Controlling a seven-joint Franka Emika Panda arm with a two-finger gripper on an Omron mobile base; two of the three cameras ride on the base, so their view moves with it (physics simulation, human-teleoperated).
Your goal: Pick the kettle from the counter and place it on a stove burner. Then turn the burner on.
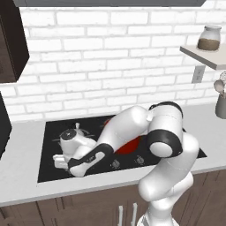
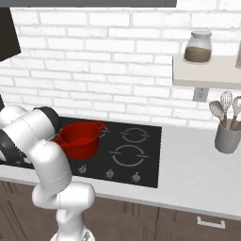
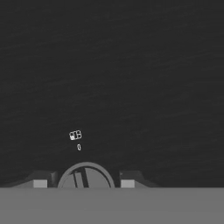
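Note:
The small silvery kettle stands upright on the left part of the black stove, with my arm bent low over the cooktop beside it. My gripper is down at the stove's front left edge, just in front of the kettle. In the hand view my gripper has its two fingertips close against either side of a round grey knob, with black glass beyond. The largest burner ring lies bare on the stove. The pale counter surrounds the cooktop.
A red two-handled pot sits on the cooktop behind my arm. More grey knobs line the stove's front edge. A grey utensil holder stands on the counter at the right. A jar rests on a wall shelf above.

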